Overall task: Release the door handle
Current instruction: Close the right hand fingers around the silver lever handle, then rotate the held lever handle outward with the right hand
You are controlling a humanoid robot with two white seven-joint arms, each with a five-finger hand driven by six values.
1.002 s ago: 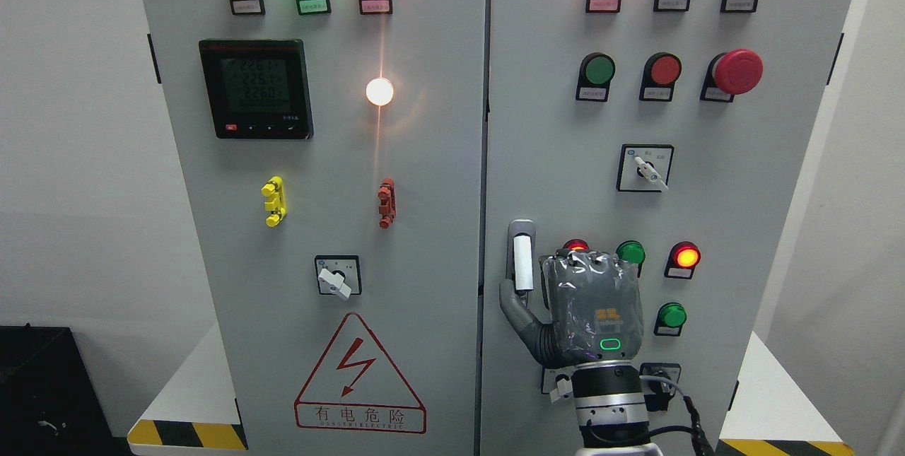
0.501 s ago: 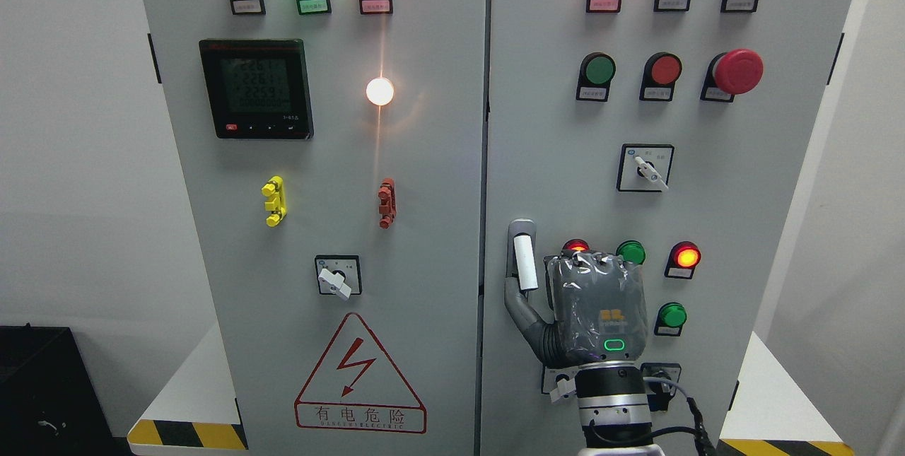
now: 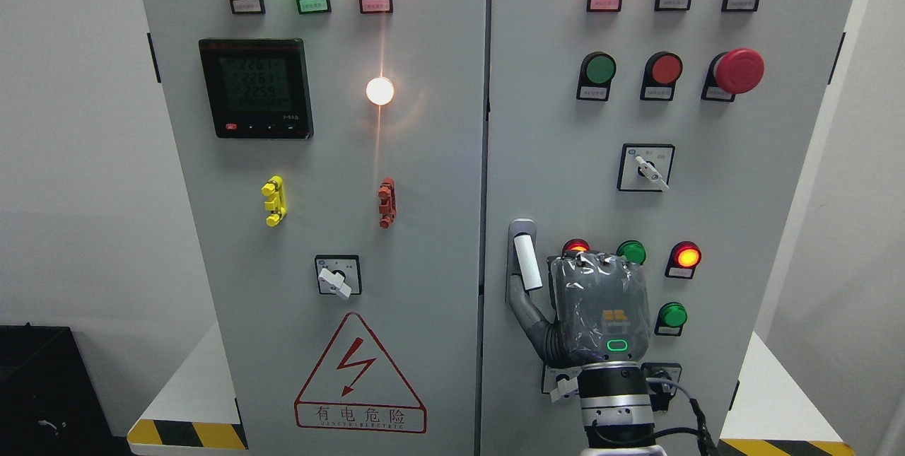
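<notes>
One right hand [image 3: 597,311] (back to camera) beside the door handle [image 3: 527,261].

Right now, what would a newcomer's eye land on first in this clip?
The grey robot right hand low on the right cabinet door, beside the white-sleeved door handle, thumb reaching under it. Then the big red mushroom-shaped stop button upper right, and the glowing white lamp on the left door.

Door handle [image 3: 525,258]: white grip on grey plate; near-upright, slightly tilted; right door's left edge
</notes>
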